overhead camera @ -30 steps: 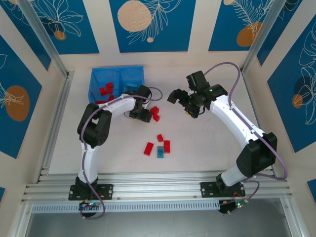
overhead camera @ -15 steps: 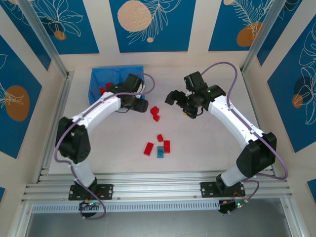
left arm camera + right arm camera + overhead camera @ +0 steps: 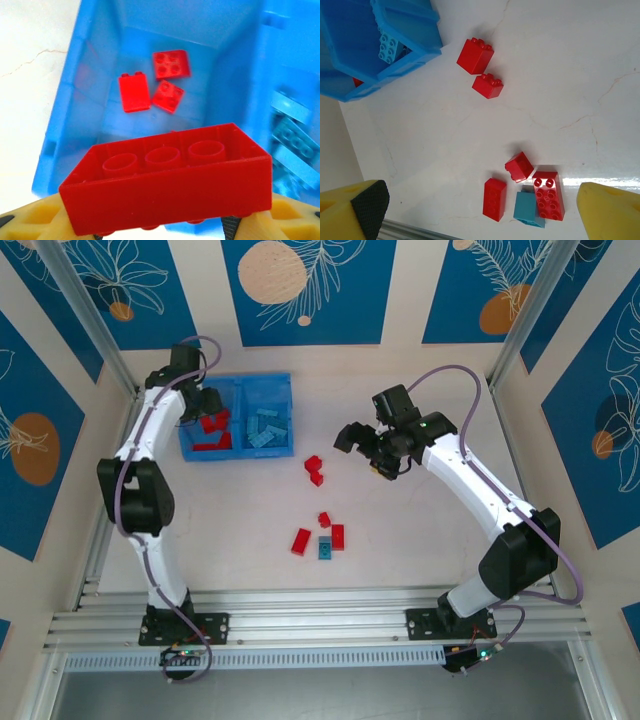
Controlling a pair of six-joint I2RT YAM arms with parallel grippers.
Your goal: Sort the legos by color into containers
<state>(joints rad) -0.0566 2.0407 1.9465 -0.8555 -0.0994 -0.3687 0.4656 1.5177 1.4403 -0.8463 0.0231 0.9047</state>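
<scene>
Your left hand (image 3: 205, 407) holds a red brick (image 3: 170, 185) over the tray (image 3: 236, 452); your right hand (image 3: 365, 448) is wide.
You have the brick above the left compartment (image 3: 115, 135), where other red bricks (image 3: 150, 87) lie; light blue bricks (image 3: 265, 427) lie in the right compartment (image 3: 285, 400). The right hand hovers over the surface (image 3: 430, 540), holding nothing. Two loose red bricks (image 3: 313, 464) sit near the tray; three red ones (image 3: 338, 536) and one blue brick (image 3: 326, 550) cluster nearer the arm bases.

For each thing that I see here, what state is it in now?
Left gripper, jaws shut on a red brick above the tray.
Right gripper, jaws open, empty.
Tray, red bricks in left half, light blue bricks in right half.
Loose bricks, five red and one blue, lying on the table.
</scene>
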